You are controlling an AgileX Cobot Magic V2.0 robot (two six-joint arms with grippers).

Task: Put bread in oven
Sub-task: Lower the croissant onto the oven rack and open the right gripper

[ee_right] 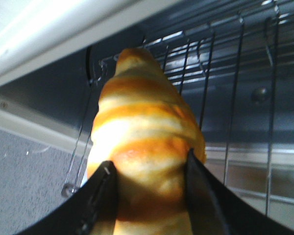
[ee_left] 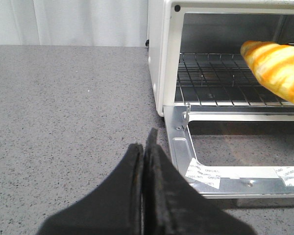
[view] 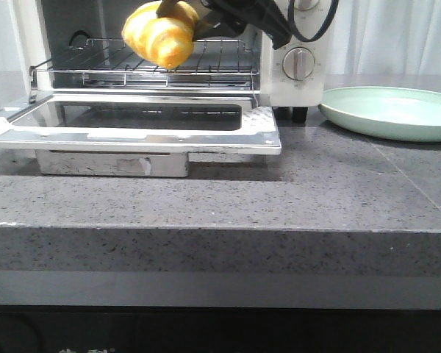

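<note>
- My right pincer [view: 185, 28] is squeezing the bread [view: 160, 33], one finger on each side of its fat end. I hold it tight so it does not drop before it is over the rack.
- In the front view the bread hangs in the upper middle of the frame, up in the air, right at the mouth of the oven [view: 169, 59]. It looks like it is above the wire rack [view: 151, 62] and I think it is not touching it yet.
- The oven door [view: 132, 125] lies flat and open at the left centre of the frame, so the way in is free.
- In the right wrist view the pointed end of the bread sticks out past my fingers [ee_right: 102, 196], toward the back of the oven. That end would go in first.
- My left pincer [ee_left: 144, 161] is pressed closed and holds nothing. It sits low in the left wrist view, just beside the corner of the door, out of the way.
- The green plate [view: 393, 112] at the right of the front view sits on the grey surface [view: 279, 198], well apart from the bread.
- I think the job is nearly done: the bread needs to go down onto the rack, then I let go.
</note>
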